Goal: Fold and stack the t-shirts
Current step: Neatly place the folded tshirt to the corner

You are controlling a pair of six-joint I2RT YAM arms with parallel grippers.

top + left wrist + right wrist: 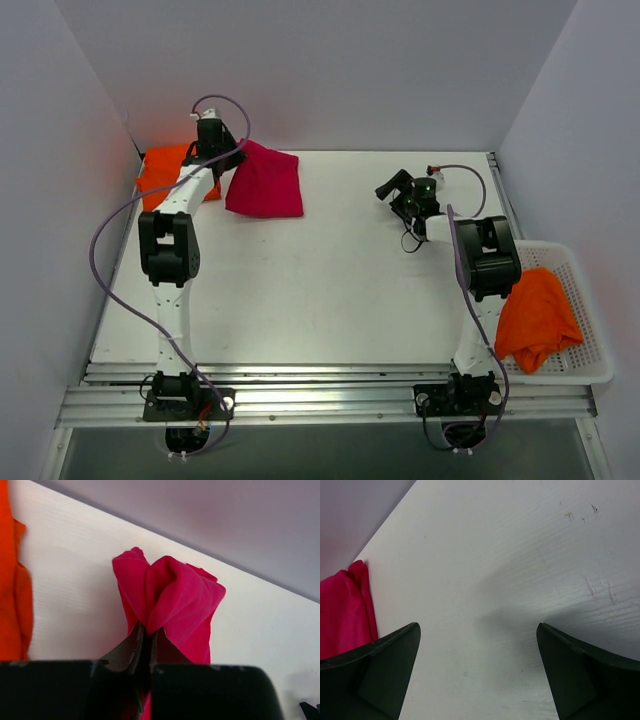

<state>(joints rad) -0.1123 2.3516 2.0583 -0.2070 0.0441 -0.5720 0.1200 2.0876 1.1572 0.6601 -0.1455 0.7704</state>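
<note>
The top view looks steeply down from high over the 6 o'clock edge of the surface [330,290], far enough to hold all of it, with the wall [330,70] at 12 o'clock. The left wrist view sits close behind the left claw [145,647], facing the pink shirt [170,595] and the wall. The right wrist view looks down past the right claw [477,627], near the surface. All three share the pink shirt, at 8 o'clock in the right one.
</note>
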